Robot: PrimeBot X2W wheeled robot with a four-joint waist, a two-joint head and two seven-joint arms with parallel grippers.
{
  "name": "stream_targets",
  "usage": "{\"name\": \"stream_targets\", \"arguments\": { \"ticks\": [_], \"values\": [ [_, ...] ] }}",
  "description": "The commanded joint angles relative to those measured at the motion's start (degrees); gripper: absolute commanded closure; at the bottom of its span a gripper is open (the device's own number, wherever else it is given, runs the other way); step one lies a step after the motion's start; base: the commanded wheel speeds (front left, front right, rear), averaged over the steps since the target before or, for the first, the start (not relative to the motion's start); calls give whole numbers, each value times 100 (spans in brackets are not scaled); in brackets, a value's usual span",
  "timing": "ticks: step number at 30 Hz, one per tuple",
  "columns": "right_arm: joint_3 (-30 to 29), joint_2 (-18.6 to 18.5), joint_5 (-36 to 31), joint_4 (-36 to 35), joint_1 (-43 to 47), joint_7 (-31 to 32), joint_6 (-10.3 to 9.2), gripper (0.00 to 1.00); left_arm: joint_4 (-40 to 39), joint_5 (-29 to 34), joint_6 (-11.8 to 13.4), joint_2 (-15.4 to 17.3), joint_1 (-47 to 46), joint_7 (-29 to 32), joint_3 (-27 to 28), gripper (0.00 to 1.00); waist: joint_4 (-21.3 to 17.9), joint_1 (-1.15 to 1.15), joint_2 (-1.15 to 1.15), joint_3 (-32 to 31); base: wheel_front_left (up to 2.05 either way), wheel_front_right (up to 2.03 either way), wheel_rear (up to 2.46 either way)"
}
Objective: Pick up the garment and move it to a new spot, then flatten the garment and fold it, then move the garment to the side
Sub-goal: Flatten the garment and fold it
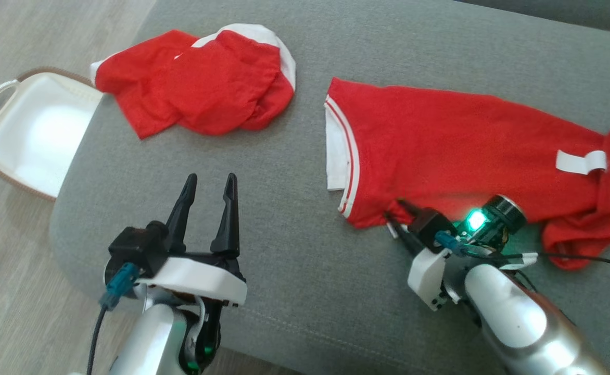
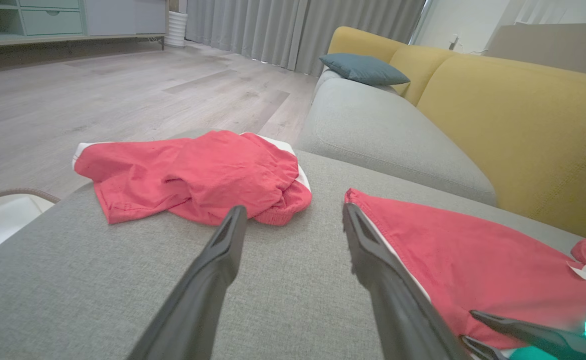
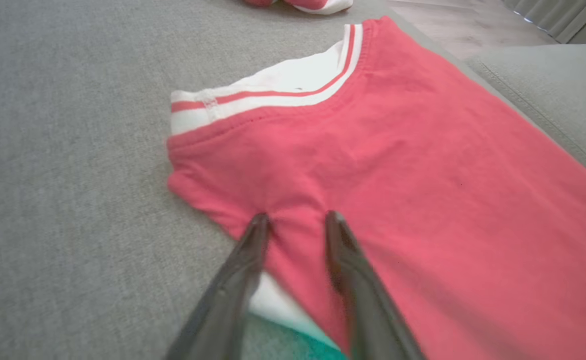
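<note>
A red garment (image 1: 466, 140) with a white-and-red striped band lies spread on the grey seat, at right in the head view. My right gripper (image 1: 394, 208) is at its near edge, just right of the band. In the right wrist view the garment (image 3: 398, 150) puckers between the gripper (image 3: 297, 216) fingers, which stand half closed with a gap still showing. My left gripper (image 1: 208, 182) hovers open over bare seat at lower left, holding nothing. In the left wrist view it (image 2: 293, 209) points between the two red pieces.
A second red and white garment (image 1: 206, 83) lies crumpled at the seat's far left corner. A white basket (image 1: 29, 130) sits on the wood floor beside that corner. A yellow backrest (image 2: 523, 125) and a teal cushion (image 2: 363, 69) lie beyond.
</note>
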Motion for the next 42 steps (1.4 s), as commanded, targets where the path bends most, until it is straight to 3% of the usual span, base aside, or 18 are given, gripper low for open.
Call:
{"name": "stream_targets", "arguments": {
  "ticks": [1, 12, 18, 21, 26, 30, 33, 34, 35, 42],
  "values": [
    [67, 54, 54, -5, -33, -30, 21, 100, -169, 1, 17, 15, -234, -30, 190, 0, -57, 0, 0, -31, 0, 0, 0],
    [-89, 403, 299, -269, -62, -512, 21, 100, -92, 103, -32, 15, -188, -30, 288, 0, -560, 0, 0, -389, 0, 0, 0],
    [-360, 274, 437, -926, -326, -370, 21, 100, -131, 76, -19, 15, -162, -30, 233, 0, -603, 0, 0, -434, 0, 0, 0],
    [-439, 5, 539, -1264, -778, -89, 21, 100, -196, 13, -12, 15, -202, -30, 152, 0, -501, 0, 0, -290, 0, 0, 0],
    [-346, -792, 745, -1376, -1945, 441, 21, 100, -268, -148, 17, 15, -352, -30, -67, 0, -133, 0, 0, 109, 0, 0, 0],
    [-101, -1537, 893, -892, -3010, 673, 21, 100, -298, -304, 42, 15, -500, -30, -275, 0, 263, 0, 0, 429, 0, 0, 0],
    [-27, -1882, 954, -235, -3788, 714, 21, 100, -305, -417, 70, 15, -581, -30, -385, 0, 520, 0, 0, 606, 0, 0, 0],
    [-28, -1921, 938, -12, -4023, 679, 21, 47, -312, -448, 84, 15, -599, -30, -405, 0, 579, 0, 0, 657, 0, 0, 0],
    [-14, -1921, 963, 233, -4209, 674, 21, 0, -317, -474, 98, 15, -617, -30, -419, 0, 627, 0, 0, 695, 0, 0, 0],
    [177, -1697, 968, 1545, -4870, 513, 21, 0, -341, -521, 169, 15, -681, -30, -405, 0, 624, 0, 0, 740, 0, 0, 0]
  ]
}}
